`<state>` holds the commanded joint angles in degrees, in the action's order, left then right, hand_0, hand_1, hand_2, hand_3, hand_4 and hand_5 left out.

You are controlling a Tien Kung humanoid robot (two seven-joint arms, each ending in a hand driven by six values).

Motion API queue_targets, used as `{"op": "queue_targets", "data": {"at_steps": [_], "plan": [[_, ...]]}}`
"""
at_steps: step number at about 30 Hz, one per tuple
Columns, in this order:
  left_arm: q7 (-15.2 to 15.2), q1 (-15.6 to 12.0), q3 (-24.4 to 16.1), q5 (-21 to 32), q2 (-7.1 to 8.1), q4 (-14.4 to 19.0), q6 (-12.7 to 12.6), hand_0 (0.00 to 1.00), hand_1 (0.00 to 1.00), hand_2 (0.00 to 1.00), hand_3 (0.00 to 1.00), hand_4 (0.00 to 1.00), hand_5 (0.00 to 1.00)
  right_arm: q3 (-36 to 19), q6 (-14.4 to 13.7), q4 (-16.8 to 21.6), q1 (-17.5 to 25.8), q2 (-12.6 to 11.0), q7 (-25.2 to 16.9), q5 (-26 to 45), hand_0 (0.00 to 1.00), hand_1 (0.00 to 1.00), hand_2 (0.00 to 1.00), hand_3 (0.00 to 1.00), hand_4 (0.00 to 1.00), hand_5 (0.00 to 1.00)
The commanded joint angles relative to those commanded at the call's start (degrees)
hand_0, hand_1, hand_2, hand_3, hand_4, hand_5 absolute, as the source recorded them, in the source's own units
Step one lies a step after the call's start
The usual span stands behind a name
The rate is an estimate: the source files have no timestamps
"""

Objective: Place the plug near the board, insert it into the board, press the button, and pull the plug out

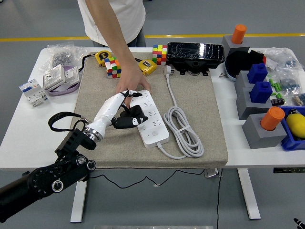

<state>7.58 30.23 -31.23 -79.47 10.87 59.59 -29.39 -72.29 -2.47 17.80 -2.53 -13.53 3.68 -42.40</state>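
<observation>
The white power strip (148, 117) lay diagonally on the grey mat (200, 95) in the middle of the tabletop (19, 138), its white cable (183, 131) coiled just beside it toward the right edge. The cable's own white plug (167, 71) rested loose on the mat near the far edge, well apart from the strip's sockets.

The robot's left hand (119, 107) reached in from the near left corner, its fingers (128, 95) extended over the far end of the strip. A black plug (131, 118) sat under the hand against the strip's left side; whether the fingers gripped it could not be told.

A person's hand (133, 86) came down from the far side and pressed on the strip's far end, touching the robot's fingertips.

Two colour cubes (113, 67) and two yellow tape measures (147, 67) lay along the mat's far edge.
</observation>
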Motion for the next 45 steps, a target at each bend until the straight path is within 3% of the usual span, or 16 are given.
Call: {"op": "queue_targets", "data": {"at_steps": [3, 4, 9, 10, 15, 21, 22, 27, 28, 39, 40, 45], "plan": [[1.7, -0.3, -0.2, 1.4, 0.2, 1.0, -0.9, 0.799, 0.8, 0.773, 0.767, 0.96, 0.275, 0.0, 0.0, 0.0, 0.1, 0.0, 0.0, -0.1, 0.525, 0.624, 0.604, 0.544, 0.881, 0.405], [2.8, -0.5, -0.4, 2.2, 0.32, 1.6, -1.4, 0.622, 0.647, 0.664, 0.671, 0.957, 0.278, -0.1, 0.0, 0.0, 0.1, -0.1, 0.0, -0.1, 0.529, 0.624, 0.605, 0.544, 0.88, 0.404], [5.3, -1.5, -1.6, 4.3, 1.35, 5.9, -2.1, 0.622, 0.647, 0.664, 0.671, 0.957, 0.278, -0.2, 0.0, 0.0, 0.2, 0.0, 0.0, -0.2, 0.529, 0.624, 0.605, 0.544, 0.88, 0.404], [5.5, -1.7, -1.9, 4.7, 1.57, 6.8, -2.0, 0.429, 0.437, 0.491, 0.565, 0.946, 0.275, -0.2, 0.0, 0.0, 0.2, 0.0, 0.0, -0.2, 0.527, 0.624, 0.605, 0.544, 0.881, 0.404], [5.3, -1.8, -2.9, 4.6, 2.02, 9.2, -2.2, 0.429, 0.437, 0.491, 0.565, 0.946, 0.275, -0.2, 0.0, 0.0, 0.2, 0.1, 0.0, -0.2, 0.527, 0.624, 0.605, 0.544, 0.881, 0.404], [4.3, -0.8, -3.3, 3.1, 1.29, 6.5, -2.8, 0.424, 0.429, 0.486, 0.558, 0.928, 0.262, -0.2, 0.0, 0.1, 0.1, 0.1, 0.0, -0.1, 0.526, 0.624, 0.605, 0.544, 0.881, 0.405], [4.0, -0.5, -3.3, 2.6, 1.12, 5.8, -3.0, 0.541, 0.62, 0.551, 0.571, 0.918, 0.253, -0.2, 0.0, 0.1, 0.1, 0.0, 0.0, -0.1, 0.529, 0.624, 0.604, 0.544, 0.881, 0.404], [1.5, 0.8, -2.7, 0.0, 0.09, 2.3, -2.6, 0.541, 0.62, 0.551, 0.571, 0.918, 0.253, 0.0, 0.0, 0.0, 0.1, 0.0, 0.0, 0.0, 0.529, 0.624, 0.604, 0.544, 0.881, 0.404], [0.9, 1.0, -2.5, -0.6, -0.12, 1.6, -2.4, 0.648, 0.699, 0.618, 0.596, 0.914, 0.244, 0.0, 0.0, 0.0, 0.1, 0.1, 0.0, 0.1, 0.527, 0.624, 0.605, 0.545, 0.882, 0.404], [-4.4, 2.4, -0.3, -5.4, -1.29, -3.7, -0.1, 0.678, 0.72, 0.656, 0.618, 0.908, 0.227, 0.1, 0.0, 0.0, 0.1, 0.0, 0.0, 0.1, 0.527, 0.624, 0.605, 0.545, 0.882, 0.404], [-4.9, 2.5, -0.1, -5.7, -1.3, -3.9, 0.2, 0.625, 0.676, 0.588, 0.591, 0.902, 0.224, 0.1, 0.0, 0.0, 0.1, 0.0, 0.0, 0.2, 0.529, 0.624, 0.605, 0.545, 0.882, 0.404], [-6.5, 2.8, 0.7, -6.2, -1.4, -4.8, 1.3, 0.625, 0.676, 0.588, 0.591, 0.902, 0.224, 0.1, 0.0, 0.0, 0.0, 0.0, 0.0, 0.2, 0.529, 0.624, 0.605, 0.545, 0.882, 0.404]]}}
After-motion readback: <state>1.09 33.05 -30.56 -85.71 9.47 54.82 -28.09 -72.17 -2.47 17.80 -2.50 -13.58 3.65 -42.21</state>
